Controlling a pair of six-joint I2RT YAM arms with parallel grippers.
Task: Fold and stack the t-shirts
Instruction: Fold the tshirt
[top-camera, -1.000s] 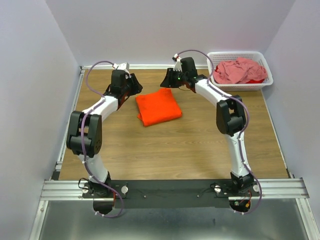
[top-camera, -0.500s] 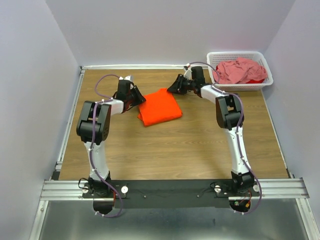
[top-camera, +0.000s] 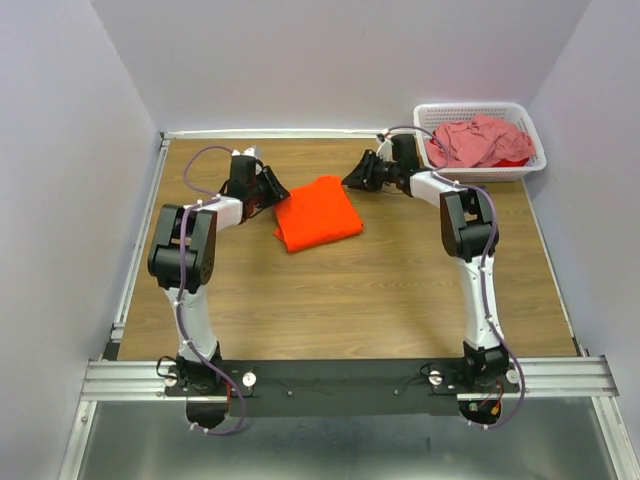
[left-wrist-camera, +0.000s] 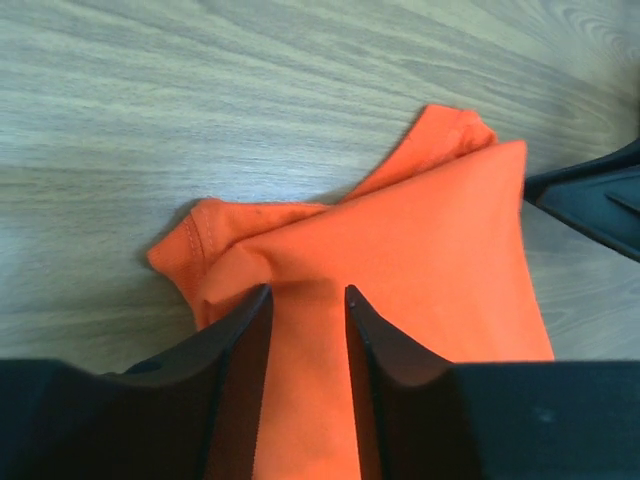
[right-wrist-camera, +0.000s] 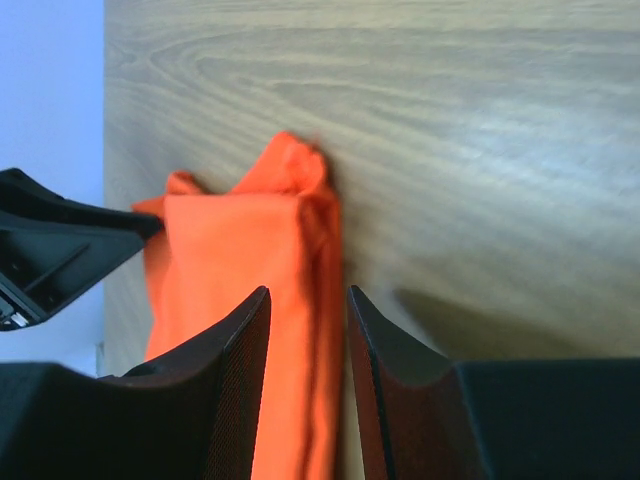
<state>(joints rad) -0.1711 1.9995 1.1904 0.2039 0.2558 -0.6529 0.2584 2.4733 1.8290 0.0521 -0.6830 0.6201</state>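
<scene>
1. Top view: the orange t-shirt (top-camera: 318, 212) lies folded into a rough square on the wooden table (top-camera: 350, 300), a bit toward 12 o'clock from the table's middle. The left gripper (top-camera: 272, 190) is at the shirt's 10 o'clock edge and the right gripper (top-camera: 352, 178) at its 1 o'clock corner, both low and right against the cloth. The pink t-shirt (top-camera: 475, 140) sits crumpled in the white basket (top-camera: 480, 108), out at the table's 1 o'clock corner, well apart from the orange one.

2. Left wrist view: the left gripper (left-wrist-camera: 308, 292) has its jaws partway apart with the orange t-shirt (left-wrist-camera: 420, 260) filling the gap. The cloth bunches a little by the left fingertip. I honestly can't tell whether it's pinching the cloth or just sitting over it. The right gripper (left-wrist-camera: 590, 200) pokes in at 3 o'clock.

3. Right wrist view: same story for the right gripper (right-wrist-camera: 308, 292) (gap between the jaws, with the thick folded edge of the orange t-shirt (right-wrist-camera: 230, 250) running through it), so I can't tell here either. The left gripper (right-wrist-camera: 50, 250) shows at 9 o'clock, touching the shirt's far side.
</scene>
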